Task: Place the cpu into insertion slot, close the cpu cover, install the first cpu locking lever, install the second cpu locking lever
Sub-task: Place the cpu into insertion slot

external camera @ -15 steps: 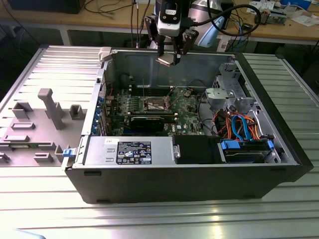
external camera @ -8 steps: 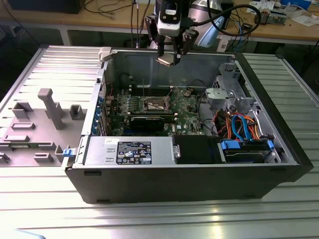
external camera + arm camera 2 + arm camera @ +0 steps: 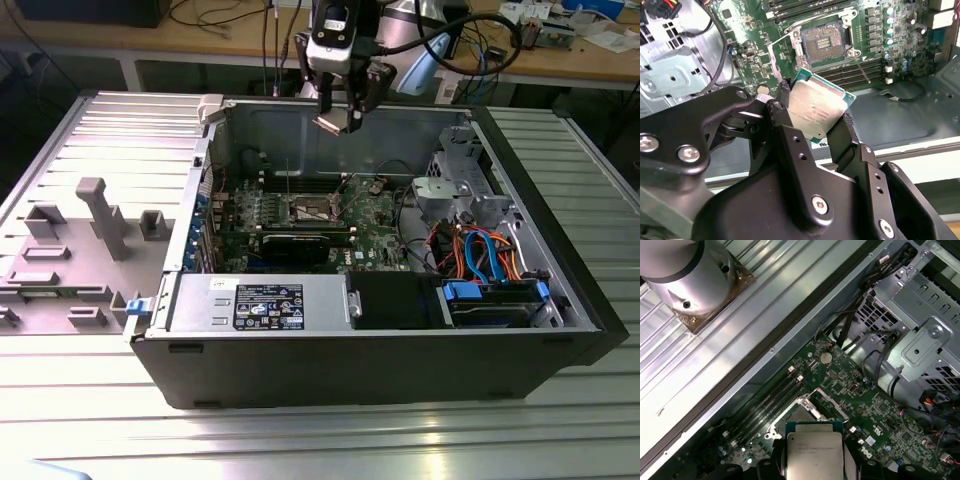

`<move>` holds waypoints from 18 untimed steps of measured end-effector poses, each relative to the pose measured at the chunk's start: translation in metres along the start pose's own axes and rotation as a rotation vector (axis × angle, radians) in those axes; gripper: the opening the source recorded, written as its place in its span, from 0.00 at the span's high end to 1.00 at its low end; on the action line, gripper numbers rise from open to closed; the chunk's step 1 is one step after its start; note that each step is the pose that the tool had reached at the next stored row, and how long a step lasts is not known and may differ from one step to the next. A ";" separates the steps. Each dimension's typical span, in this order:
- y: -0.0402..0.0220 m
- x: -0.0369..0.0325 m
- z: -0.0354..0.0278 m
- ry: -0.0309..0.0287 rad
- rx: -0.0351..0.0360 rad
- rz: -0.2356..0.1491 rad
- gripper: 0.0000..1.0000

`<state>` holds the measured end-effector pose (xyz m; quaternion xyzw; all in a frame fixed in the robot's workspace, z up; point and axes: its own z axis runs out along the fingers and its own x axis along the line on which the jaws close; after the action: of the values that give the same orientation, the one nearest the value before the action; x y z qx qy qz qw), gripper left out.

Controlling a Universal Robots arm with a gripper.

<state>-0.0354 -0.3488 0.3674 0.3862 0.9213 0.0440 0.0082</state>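
One cpu (image 3: 815, 102): flat, square, brushed silvery-grey metal top with a green rim. It is clamped at two opposite edges between the two black fingers (image 3: 785, 117) of the gripper (image 3: 816, 112) and held tilted in the air above the green motherboard (image 3: 750, 45). One insertion slot (image 3: 822, 44): square, dark pin field inside a silvery metal rim, uncovered, apart from the chip. One open black computer case (image 3: 350, 360). One grey labelled power supply box (image 3: 265, 303) inside it.
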 end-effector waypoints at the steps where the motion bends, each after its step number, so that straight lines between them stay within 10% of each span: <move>1: 0.0000 0.0000 0.0003 -0.0020 -0.0002 0.021 0.45; 18: -0.0018 0.0005 0.0070 -0.0211 -0.0033 0.235 0.45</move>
<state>-0.0367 -0.3492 0.3603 0.4918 0.8696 0.0421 0.0133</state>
